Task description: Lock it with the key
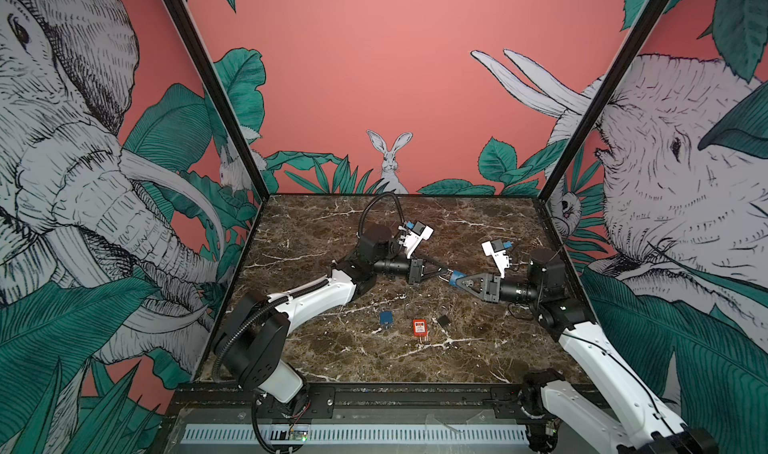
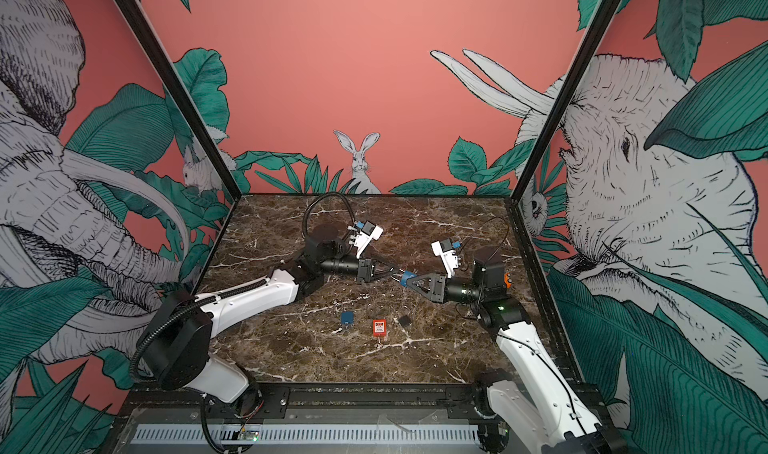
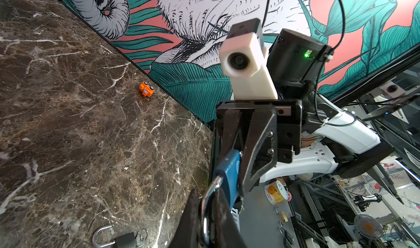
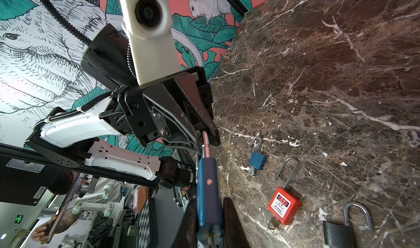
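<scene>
Two grippers meet nose to nose above the table [image 1: 316,231], a little right of its middle, with one padlock [image 1: 456,276] strung between them.

The right gripper [image 4: 209,224] has its fingers pressed in on the flat sides of the padlock's blue body, which fills the gap between them. The base of the body is turned back toward the right wrist.

The left gripper [image 3: 205,219] has its fingers drawn nearly together, pinching the steel shackle [image 3: 210,191] that runs between them. In the right wrist view its tips converge on the far end of the shackle's loop.

The padlock hangs clear of the table, carried only by these two grips. Its long axis lies close to level, along the line from one wrist to the other. The shackle points to the left arm and the base to the right arm. In both top views that axis runs roughly across the picture. Whether a key sits in the base I cannot tell.

Three more locks lie on the table nearer the front edge, well apart from the grippers. They form a loose row: a blue lock [image 1: 386,318], a red lock [image 1: 419,328] between the other two, and a black lock [image 1: 443,321].
</scene>
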Available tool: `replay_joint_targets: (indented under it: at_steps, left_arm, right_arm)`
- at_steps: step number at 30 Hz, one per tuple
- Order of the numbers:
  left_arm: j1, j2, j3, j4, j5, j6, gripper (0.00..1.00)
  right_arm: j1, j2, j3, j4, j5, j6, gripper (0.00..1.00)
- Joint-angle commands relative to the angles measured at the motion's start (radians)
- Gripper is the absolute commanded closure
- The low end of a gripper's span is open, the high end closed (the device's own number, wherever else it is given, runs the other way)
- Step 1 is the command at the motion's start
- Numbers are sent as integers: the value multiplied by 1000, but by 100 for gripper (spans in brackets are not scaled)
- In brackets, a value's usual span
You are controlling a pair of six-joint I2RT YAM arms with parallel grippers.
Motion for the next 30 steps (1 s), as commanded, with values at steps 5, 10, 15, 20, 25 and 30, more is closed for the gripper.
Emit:
replay_joint_targets:
  at_steps: [5,10,15,20,25,30]
  left_arm:
    - [-5,-42,0,4,24,4,100]
    - [-8,-51,-13,26,26,-1,100]
    - [-9,-53,-18,39,25,-7,100]
    - [-14,-38,-27,101,33,-49,100]
    - [-40,-16,-24,153,51,-84,100]
    - [-75,-8,-25,219,58,-125,100]
  right_arm:
    - [-23,-10,-3,93,-10,-3,100]
    - [-42,0,-53,284,-57,136,100]
    - [-45,10,-60,328,-70,174,100]
    - [-45,13,-57,325,-61,168,100]
    - [-45,16,-48,324,-37,152,100]
    - [-45,40,-40,372,-48,152,100]
